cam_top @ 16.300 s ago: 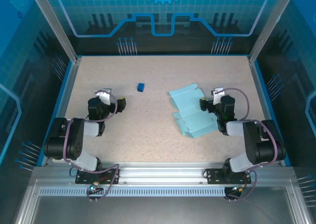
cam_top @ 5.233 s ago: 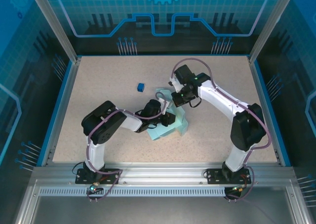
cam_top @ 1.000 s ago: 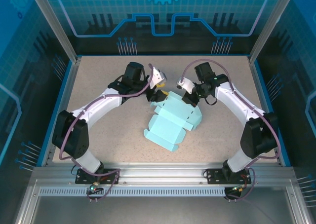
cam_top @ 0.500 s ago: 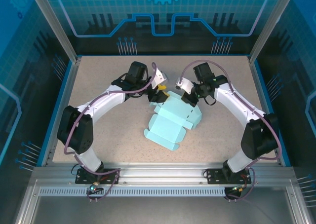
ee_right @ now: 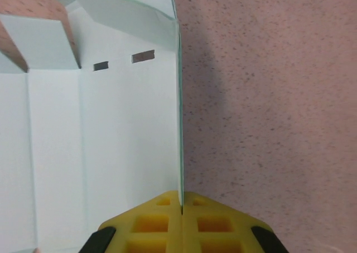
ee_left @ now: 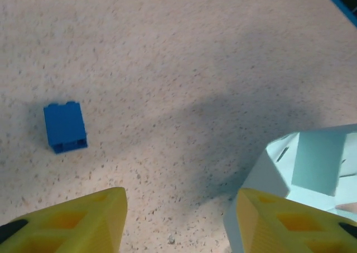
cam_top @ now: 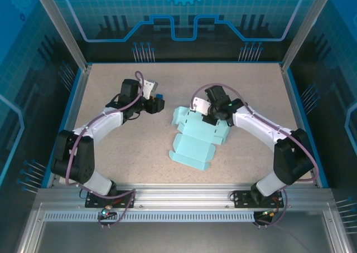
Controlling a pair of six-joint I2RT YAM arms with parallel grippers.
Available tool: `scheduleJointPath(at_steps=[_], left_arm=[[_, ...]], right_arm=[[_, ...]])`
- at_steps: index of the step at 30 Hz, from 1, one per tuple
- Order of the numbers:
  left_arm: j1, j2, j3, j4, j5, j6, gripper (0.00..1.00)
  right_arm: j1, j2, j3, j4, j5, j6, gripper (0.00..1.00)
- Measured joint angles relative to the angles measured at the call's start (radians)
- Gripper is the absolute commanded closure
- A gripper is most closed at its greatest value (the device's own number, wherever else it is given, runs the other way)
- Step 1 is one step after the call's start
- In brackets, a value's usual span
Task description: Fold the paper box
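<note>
The paper box [cam_top: 198, 137], a pale teal creased cut-out with flaps, lies partly folded at the middle of the table. My right gripper [cam_top: 210, 117] is at its far edge. In the right wrist view the yellow jaws [ee_right: 181, 206] are shut on a thin upright panel edge of the paper box [ee_right: 106, 141]. My left gripper [cam_top: 154, 104] is left of the sheet, apart from it. In the left wrist view it [ee_left: 181, 225] stands open over bare table, and a raised corner flap of the paper box [ee_left: 312, 164] sits by the right finger [ee_left: 284, 222].
A small dark blue cube [ee_left: 65, 126] stands on the table ahead and left of my left fingers, seen as the cube [cam_top: 159, 98] just beyond the gripper from above. Blue rails [cam_top: 72, 113] border the speckled table [cam_top: 134, 147].
My left gripper has pulled back leftward off the paper's far-left flap to beside the blue cube, its jaws a little narrower. My right gripper moved nearer and left, still holding the paper, which shifted.
</note>
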Motion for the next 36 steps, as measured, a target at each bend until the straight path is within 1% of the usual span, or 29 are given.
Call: scheduleJointPath(at_steps=[3,6,13,20,24,30,36], left_arm=[[-0.003,0.069,0.006,-0.02,0.005,-0.013,0.52],[-0.004,0.14,0.006,-0.027,0.034,-0.026,0.55],[-0.022,0.218,0.013,-0.022,0.113,-0.038,0.59],[-0.038,0.304,0.071,0.005,0.19,-0.075,0.58],[-0.04,0.339,0.116,0.013,0.213,-0.078,0.58],[-0.04,0.382,0.179,0.025,0.245,-0.077,0.58],[-0.04,0.412,0.183,0.031,0.272,-0.077,0.58]], right_arm=[[0.027,0.0,-0.047,0.068,0.076,-0.045,1.0],[0.048,-0.002,-0.092,0.142,0.138,-0.09,1.0],[0.075,-0.035,-0.173,0.281,0.22,-0.17,1.0],[0.079,-0.081,-0.222,0.368,0.262,-0.207,1.0],[0.085,-0.095,-0.242,0.406,0.281,-0.223,1.0],[0.114,-0.104,-0.316,0.478,0.324,-0.243,1.0],[0.163,-0.104,-0.389,0.589,0.39,-0.266,1.0]])
